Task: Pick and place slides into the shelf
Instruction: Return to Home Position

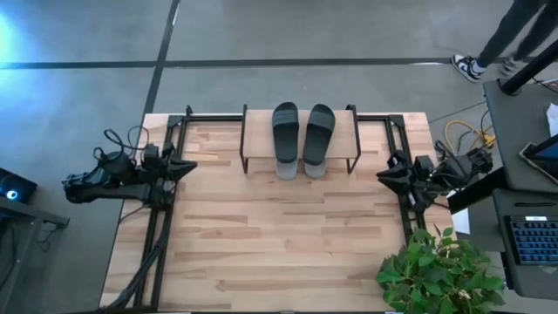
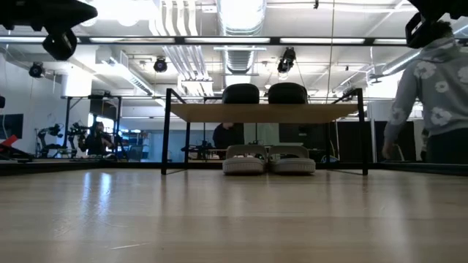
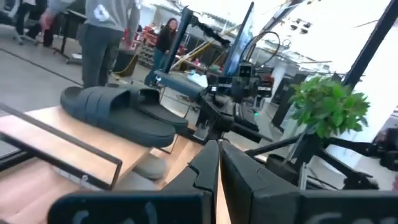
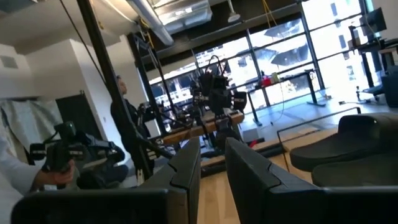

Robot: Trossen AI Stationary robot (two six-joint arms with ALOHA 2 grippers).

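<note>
The shelf (image 1: 261,131) stands at the table's far middle. Two black slides (image 1: 285,129) (image 1: 319,131) lie side by side on its light wood top board (image 2: 219,112). Two light grey slides (image 2: 244,162) (image 2: 292,162) rest on the table under the board, and their near ends (image 1: 287,169) stick out from beneath it. My left gripper (image 1: 190,164) waits shut at the table's left edge. My right gripper (image 1: 382,175) waits at the right edge, fingers a little apart (image 4: 212,163). Neither touches anything. The left wrist view shows a black slide (image 3: 118,109) on the board.
A potted plant (image 1: 440,270) stands at the table's near right corner. Black frames (image 1: 157,235) run along the table's left and right sides. A desk with a keyboard (image 1: 532,240) is to the right of the table. A person (image 1: 514,30) stands beyond the far right corner.
</note>
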